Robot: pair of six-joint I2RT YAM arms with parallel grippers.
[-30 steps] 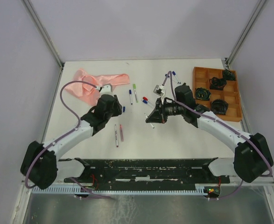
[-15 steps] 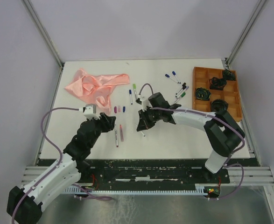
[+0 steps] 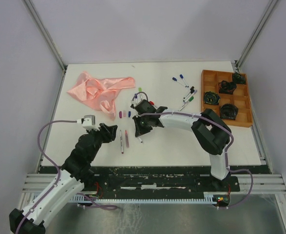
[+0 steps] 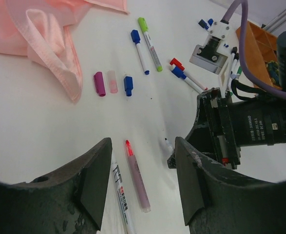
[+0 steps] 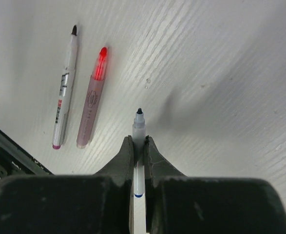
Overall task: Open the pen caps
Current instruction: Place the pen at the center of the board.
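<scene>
My right gripper (image 3: 140, 130) is shut on an uncapped white pen (image 5: 139, 127), its dark tip pointing down at the table, with a blue end between the fingers. My left gripper (image 4: 143, 187) is open and empty, well above the table beside two uncapped pens: a pink one with a red tip (image 4: 137, 176) and a white one (image 4: 121, 197). Both also show in the right wrist view, pink (image 5: 92, 100) and white (image 5: 65, 83). Three loose pen caps, purple (image 4: 99, 84), pale pink (image 4: 112, 81) and blue (image 4: 128, 85), lie beyond. Capped pens, blue (image 4: 140, 51), green (image 4: 150, 38) and a red and blue pair (image 4: 181, 74), lie farther back.
A pink cloth (image 3: 99, 87) lies at the back left. An orange tray (image 3: 206, 74) with black objects stands at the back right. More capped pens (image 3: 184, 87) lie left of the tray.
My right gripper has moved left and down toward the two uncapped pens, carrying its pen. My left arm has drawn back toward the near left, its gripper now beside those pens.
</scene>
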